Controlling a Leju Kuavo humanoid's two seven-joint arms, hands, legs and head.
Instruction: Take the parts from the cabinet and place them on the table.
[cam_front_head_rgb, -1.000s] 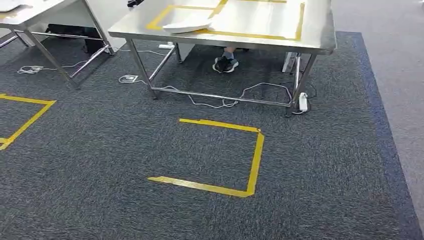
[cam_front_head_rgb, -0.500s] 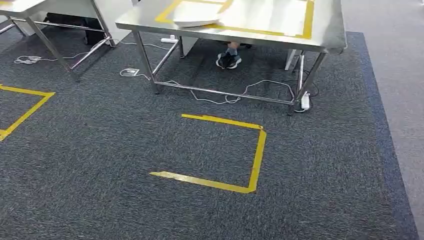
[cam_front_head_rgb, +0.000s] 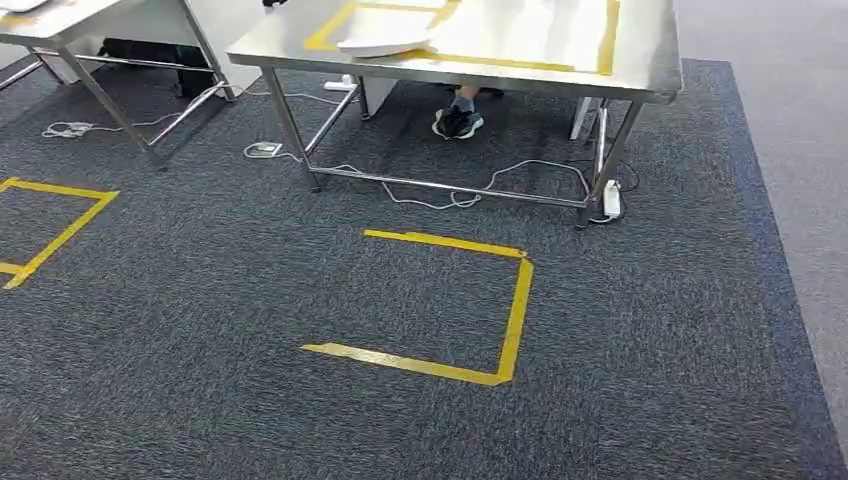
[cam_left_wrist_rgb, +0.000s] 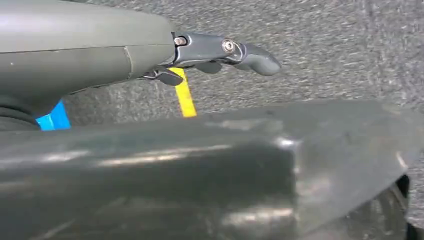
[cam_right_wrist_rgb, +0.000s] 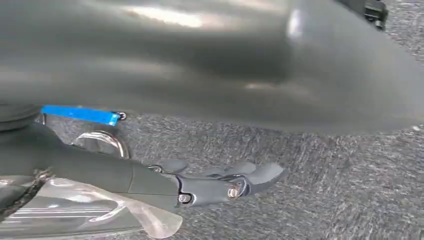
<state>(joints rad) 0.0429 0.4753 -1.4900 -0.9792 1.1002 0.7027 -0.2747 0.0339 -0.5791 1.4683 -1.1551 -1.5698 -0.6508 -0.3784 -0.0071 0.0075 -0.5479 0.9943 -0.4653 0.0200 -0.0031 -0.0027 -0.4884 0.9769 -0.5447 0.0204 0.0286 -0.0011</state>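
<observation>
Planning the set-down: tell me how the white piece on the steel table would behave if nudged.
The white piece looks thin and shallow, so it is probably light. On the smooth steel table it would likely slide easily. It lies flat, so tipping or rolling seems unlikely.

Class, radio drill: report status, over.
Left hand empty. Right hand against clear-wrapped item, grip unclear. White part on table. Person's shoe beneath table.
</observation>
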